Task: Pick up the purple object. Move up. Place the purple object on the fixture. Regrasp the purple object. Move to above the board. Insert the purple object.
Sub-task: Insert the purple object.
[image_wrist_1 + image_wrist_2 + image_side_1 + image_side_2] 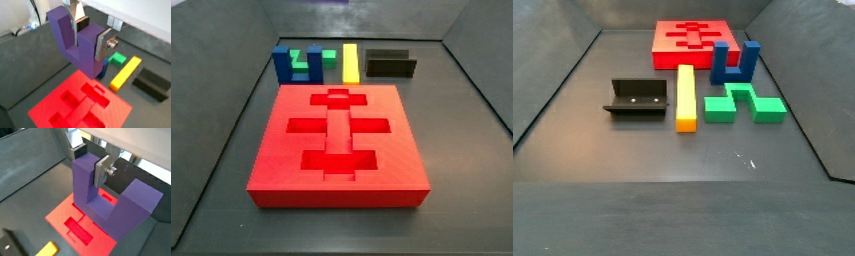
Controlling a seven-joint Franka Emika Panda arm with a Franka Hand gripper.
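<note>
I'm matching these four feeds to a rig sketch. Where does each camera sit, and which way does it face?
Wrist view: on the arm, looking down past the claw shut on the purple object, above the board.
Wrist view: same claw, opposite side.
Side view: at the board's end, facing the fixture; no robot.
Side view: opposite end, fixture farther; no robot.
Both side views share the yellow bar.

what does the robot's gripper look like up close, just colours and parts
In both wrist views the gripper has flat silver metal finger plates with dark pads, one plate carrying a round screw head. A pale housing sits above them. The side views show no arm.
</note>
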